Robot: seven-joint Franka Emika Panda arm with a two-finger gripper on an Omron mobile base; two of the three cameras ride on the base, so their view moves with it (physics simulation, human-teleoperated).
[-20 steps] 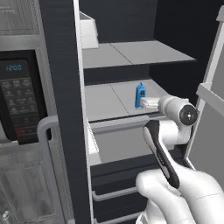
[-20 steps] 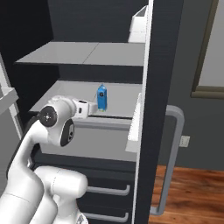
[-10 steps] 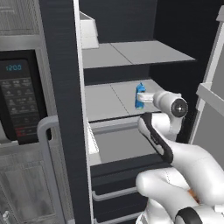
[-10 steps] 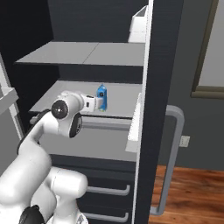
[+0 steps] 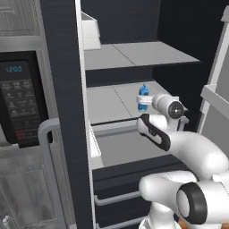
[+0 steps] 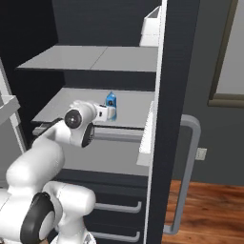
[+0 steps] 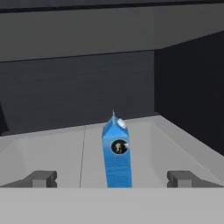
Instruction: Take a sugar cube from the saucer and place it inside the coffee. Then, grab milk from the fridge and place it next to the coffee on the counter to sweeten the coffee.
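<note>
Now that it has reached nearer, the end effector (image 7: 112, 179) gapes wide in front of the milk (image 7: 117, 152).

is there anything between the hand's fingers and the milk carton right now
No. In the hand view the milk stands upright on the grey fridge shelf, centred between the two open fingertips, with bare shelf on both sides.

milk (image 7: 117, 153): small blue gable-top carton, round dark label patch, white cap on gable | pose: upright | place: middle pale grey shelf of fridge (image 5: 134, 53), near shelf front, at 12 o'clock in hand view | fridge: dark, open, shelves pale grey
</note>
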